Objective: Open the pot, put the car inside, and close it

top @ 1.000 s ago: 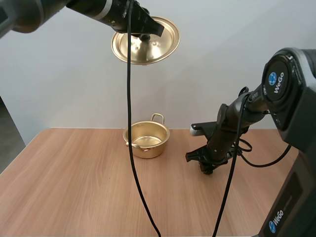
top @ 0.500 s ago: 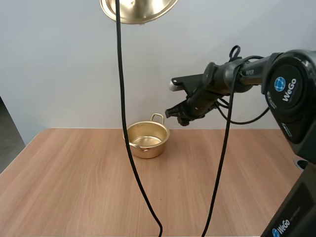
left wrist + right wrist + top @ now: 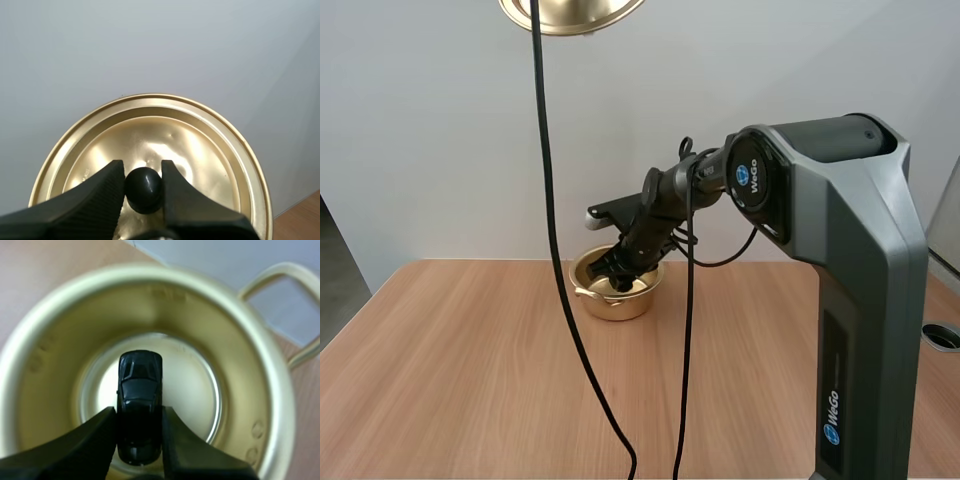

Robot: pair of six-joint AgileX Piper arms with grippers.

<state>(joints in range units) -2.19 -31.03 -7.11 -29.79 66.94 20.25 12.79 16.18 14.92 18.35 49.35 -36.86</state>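
Note:
The open gold pot [image 3: 610,298] stands at the far middle of the table. My right gripper [image 3: 616,268] hangs just over its mouth. In the right wrist view my right gripper [image 3: 138,440] is shut on a small black car [image 3: 139,402], which hangs above the inside of the pot [image 3: 250,390]. The gold lid [image 3: 570,12] is held high above the table. In the left wrist view my left gripper [image 3: 143,182] pinches the lid's black knob [image 3: 143,190], with the lid [image 3: 200,150] spread behind it.
The wooden table [image 3: 470,400] stretches wide in front of and beside the pot. My right arm's tall grey base [image 3: 860,330] stands at the table's right side. A white wall rises behind the table.
My right gripper has swung from the table's right side up and leftward, then down over the pot with the car. The lid has risen higher.

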